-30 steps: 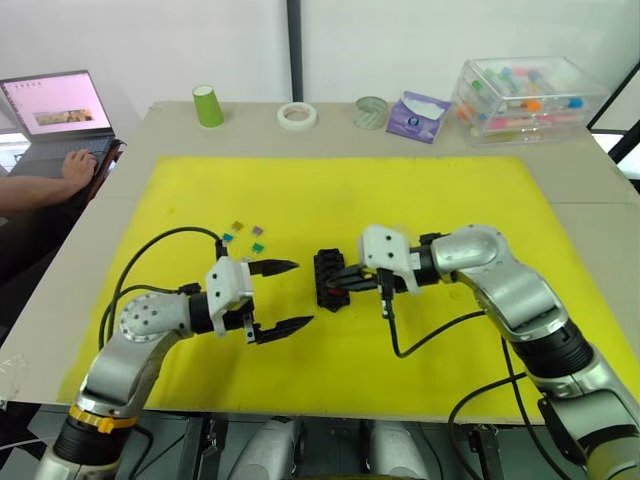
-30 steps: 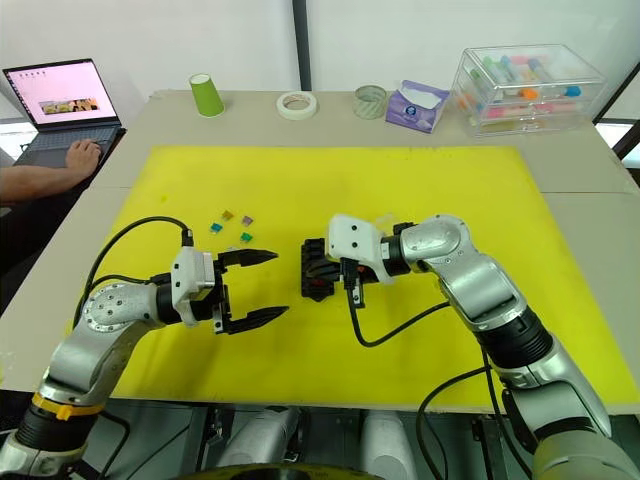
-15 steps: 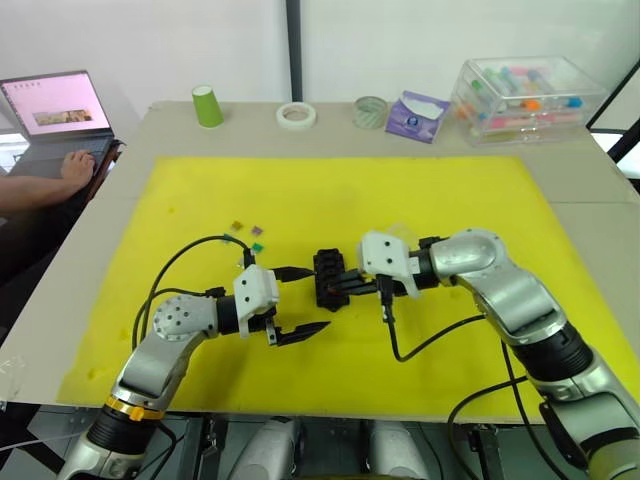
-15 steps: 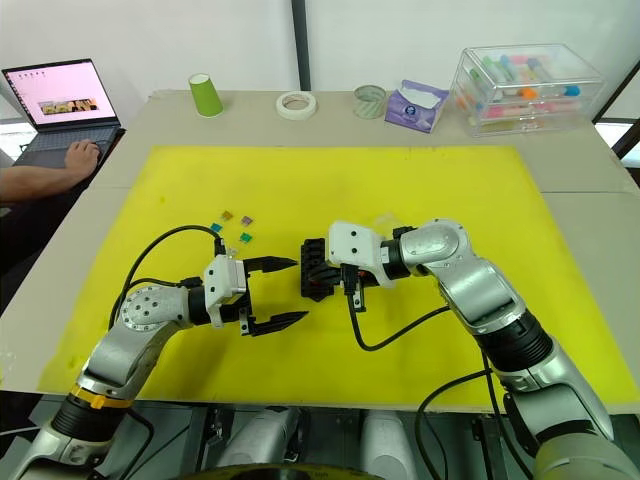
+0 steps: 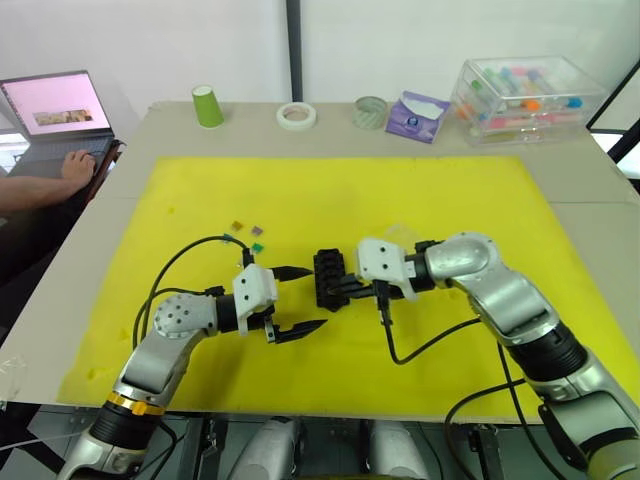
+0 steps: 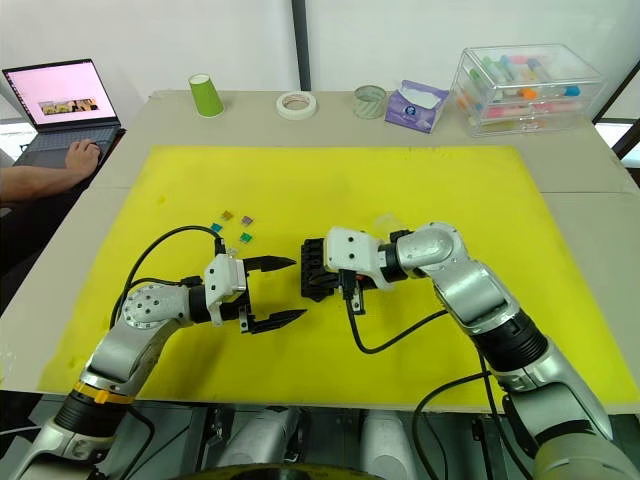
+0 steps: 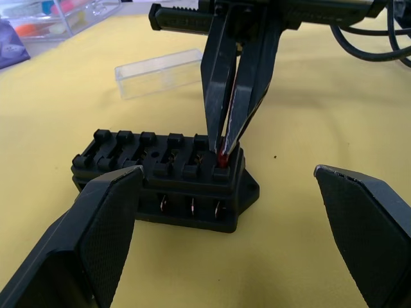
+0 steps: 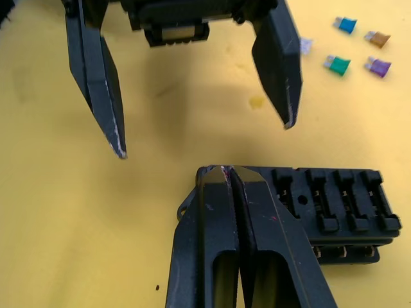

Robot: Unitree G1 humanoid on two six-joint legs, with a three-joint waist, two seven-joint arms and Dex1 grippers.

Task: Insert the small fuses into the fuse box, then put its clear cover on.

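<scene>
One red fuse (image 7: 222, 156) sat pinched between the closed fingers of the right gripper (image 7: 230, 142), pressed into an end slot of the fuse box (image 7: 164, 179) at mid-mat. A second before, the left gripper (image 6: 272, 291) had hung further from the box; it had since closed in beside it, jaws wide open and empty, probably ready to steady it. Five loose fuses (image 8: 357, 51) and the clear cover (image 7: 160, 72) lay unused; no legible writing showed.

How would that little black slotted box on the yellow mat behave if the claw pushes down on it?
The black plastic slotted fuse box looks stiff and low, lying flat on the yellow mat, so it probably won't tip. It seems light, so it might slide. The left claw stands open beside it, perhaps to steady it.
</scene>
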